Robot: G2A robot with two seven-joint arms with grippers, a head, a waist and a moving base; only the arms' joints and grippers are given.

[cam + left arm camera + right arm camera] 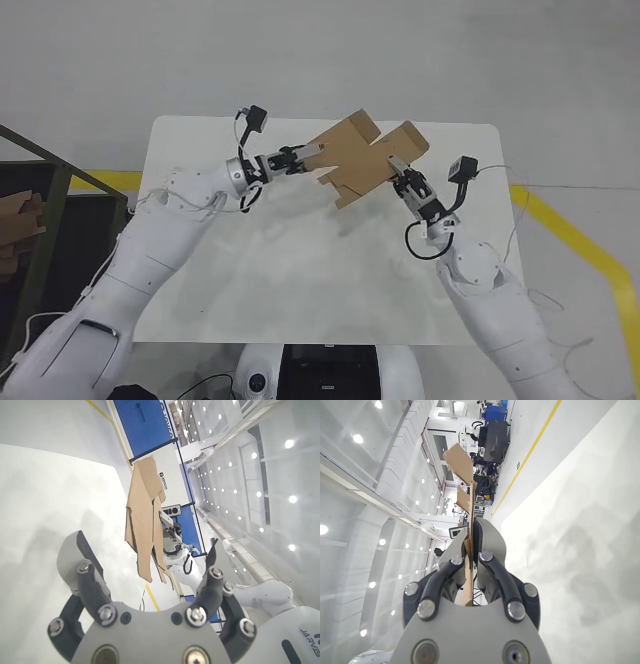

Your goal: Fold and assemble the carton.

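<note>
A flattened brown carton [360, 150] hangs in the air over the far part of the white table [300, 280]. My right gripper [398, 175] is shut on its near right edge; in the right wrist view the cardboard [461, 465] runs edge-on between the closed fingers [492, 540]. My left gripper [312, 152] sits at the carton's left end, open. In the left wrist view its fingers [85, 545] are spread wide, the carton [143, 512] hangs just ahead of them, and the right gripper [167, 522] shows behind it.
A dark rack [60, 200] with spare cardboard sheets [20, 225] stands off the table's left side. A yellow floor line [575, 235] runs past the right side. The near half of the table is bare.
</note>
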